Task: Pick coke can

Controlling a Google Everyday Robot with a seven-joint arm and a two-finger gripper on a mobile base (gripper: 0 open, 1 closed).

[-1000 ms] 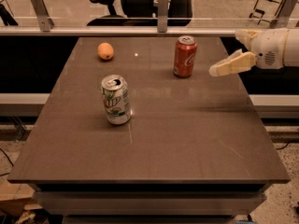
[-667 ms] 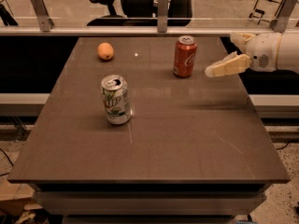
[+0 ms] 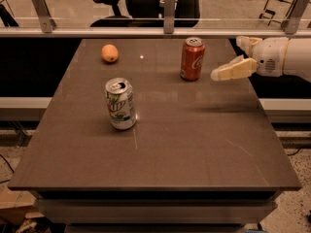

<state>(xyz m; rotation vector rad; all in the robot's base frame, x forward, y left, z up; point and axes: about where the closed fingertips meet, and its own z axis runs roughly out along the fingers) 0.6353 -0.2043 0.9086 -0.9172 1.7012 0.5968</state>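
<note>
1. at far left of table (image 3: 194, 144): orange (image 3: 110, 53), then white-green can (image 3: 120, 104); not targets.
2. at back, right of centre: coke can (image 3: 192, 58), upright, untouched.
3. just right of it: gripper (image 3: 224, 57), jaws apart, empty; approach step, judged.
4. next, likely: advance left, straddle can, close.

Gripper (image 3: 225, 57) being held at the right of the view, fingers parted.
The arm (image 3: 291, 57) is being extended in from the right edge, roughly level; the two pale fingers (image 3: 233, 71) are being pointed leftward, spread apart, with nothing being gripped between them.
</note>
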